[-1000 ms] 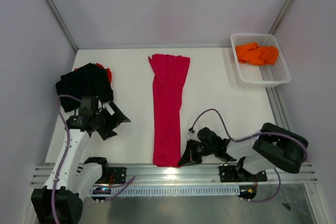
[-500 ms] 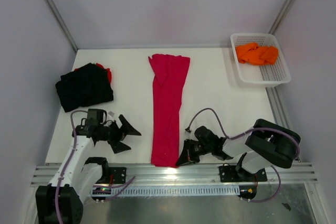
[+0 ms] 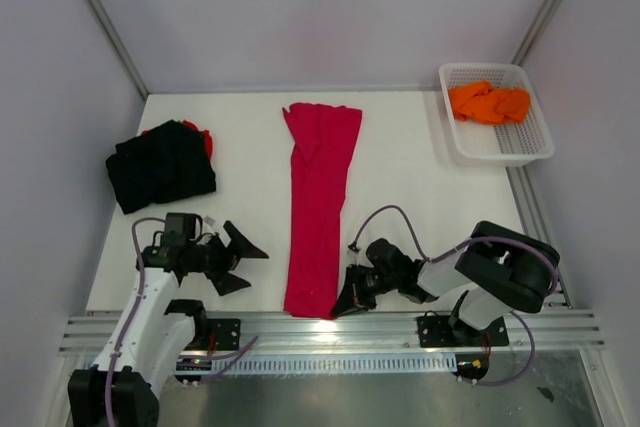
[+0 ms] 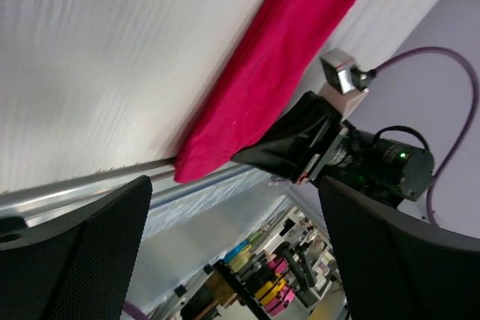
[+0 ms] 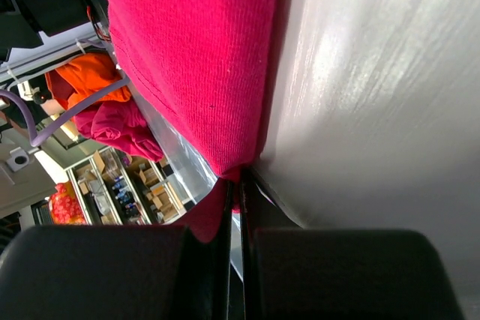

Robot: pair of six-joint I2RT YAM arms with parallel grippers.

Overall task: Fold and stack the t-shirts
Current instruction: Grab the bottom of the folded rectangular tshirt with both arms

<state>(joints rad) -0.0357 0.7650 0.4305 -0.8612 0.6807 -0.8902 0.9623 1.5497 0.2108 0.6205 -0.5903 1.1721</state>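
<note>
right jaws are pinched shut on the near right corner of the red shirt point(image 3: 320, 197), low at the desk point(image 3: 420, 177) edge. left jaws stand wide open and empty, just left of the shirt's near hem. to fold it well, the left jaws should probably take the other near corner, level with the right, so both lift evenly and the hem travels straight. right arm point(image 3: 490, 267) lies low, stretched leftward. left arm point(image 3: 150, 297) points its jaws right, toward the cloth.
</note>
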